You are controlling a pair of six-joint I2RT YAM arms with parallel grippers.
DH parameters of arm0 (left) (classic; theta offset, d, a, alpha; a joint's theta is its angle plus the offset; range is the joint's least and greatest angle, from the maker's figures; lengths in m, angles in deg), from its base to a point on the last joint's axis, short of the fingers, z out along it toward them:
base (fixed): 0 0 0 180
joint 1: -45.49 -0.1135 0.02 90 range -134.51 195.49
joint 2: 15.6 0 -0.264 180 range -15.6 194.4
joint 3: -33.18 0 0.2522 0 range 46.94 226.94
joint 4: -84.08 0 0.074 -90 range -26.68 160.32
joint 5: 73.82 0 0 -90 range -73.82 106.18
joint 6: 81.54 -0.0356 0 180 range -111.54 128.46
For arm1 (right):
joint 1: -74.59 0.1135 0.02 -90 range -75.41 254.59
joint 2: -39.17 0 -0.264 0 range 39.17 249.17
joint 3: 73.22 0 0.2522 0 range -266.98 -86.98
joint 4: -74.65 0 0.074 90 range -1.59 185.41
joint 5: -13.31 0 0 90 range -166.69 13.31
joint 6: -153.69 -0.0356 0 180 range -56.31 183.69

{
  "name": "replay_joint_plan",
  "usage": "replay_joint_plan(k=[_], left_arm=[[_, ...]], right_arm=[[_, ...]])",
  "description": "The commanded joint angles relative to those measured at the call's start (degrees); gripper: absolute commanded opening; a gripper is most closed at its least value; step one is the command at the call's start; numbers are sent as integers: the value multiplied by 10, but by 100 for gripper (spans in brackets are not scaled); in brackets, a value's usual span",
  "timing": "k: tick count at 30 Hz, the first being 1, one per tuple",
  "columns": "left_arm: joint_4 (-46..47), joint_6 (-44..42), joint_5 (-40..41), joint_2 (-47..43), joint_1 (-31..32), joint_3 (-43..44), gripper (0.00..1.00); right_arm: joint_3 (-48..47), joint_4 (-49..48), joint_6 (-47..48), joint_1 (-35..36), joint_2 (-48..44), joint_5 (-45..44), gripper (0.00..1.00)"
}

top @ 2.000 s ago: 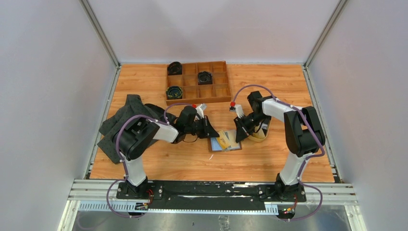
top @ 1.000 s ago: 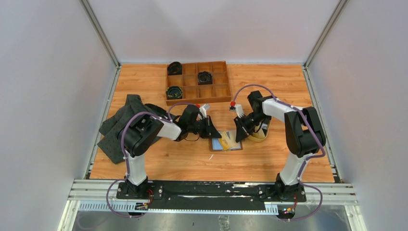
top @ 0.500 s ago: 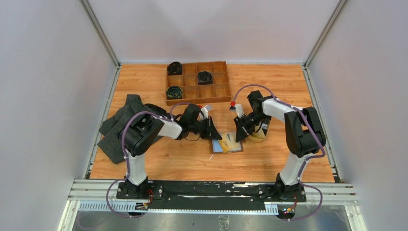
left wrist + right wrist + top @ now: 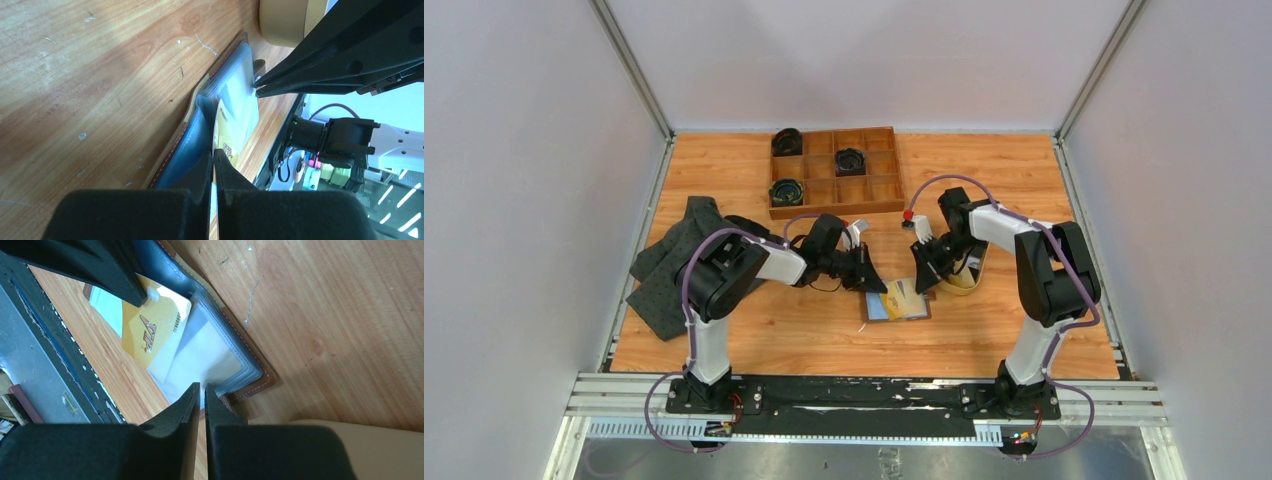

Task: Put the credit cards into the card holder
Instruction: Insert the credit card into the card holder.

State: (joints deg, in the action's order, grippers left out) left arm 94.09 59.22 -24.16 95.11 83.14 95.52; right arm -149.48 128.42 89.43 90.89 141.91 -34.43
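1. Holder [image 4: 876, 306] open and flat on bench [image 4: 984, 330], between the two pincers, long axis left to right, a little tilted.
2. Yellow card [image 4: 155, 330] partly over the clear sleeve [image 4: 200, 360], long axis roughly front to back, across the line from one pincer to the other.
3. Left pincer [image 4: 214, 152] closed on the card's left side.
4. Right pincer [image 4: 201, 386] almost closed, tips touching the sleeve's edge; real grip not clear.
5. Compared with two seconds ago: left pincer and card further right, right pincer in same place.

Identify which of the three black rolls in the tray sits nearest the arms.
The roll in the tray's front-left compartment; the others sit farther back, one in the back-left corner, one in the middle row.
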Motion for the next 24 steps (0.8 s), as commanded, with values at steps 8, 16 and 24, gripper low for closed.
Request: replay_joint_plan(k=[8, 16, 24], left_arm=[[-61, -28, -12, 16, 3, 11, 0], [-70, -34, -21, 22, 3, 18, 0], [-88, -44, -25, 24, 3, 24, 0]], right_arm=[[10, -5, -7, 2, 18, -36, 12], [10, -6, -8, 3, 23, -39, 12], [9, -9, -9, 6, 24, -43, 12]])
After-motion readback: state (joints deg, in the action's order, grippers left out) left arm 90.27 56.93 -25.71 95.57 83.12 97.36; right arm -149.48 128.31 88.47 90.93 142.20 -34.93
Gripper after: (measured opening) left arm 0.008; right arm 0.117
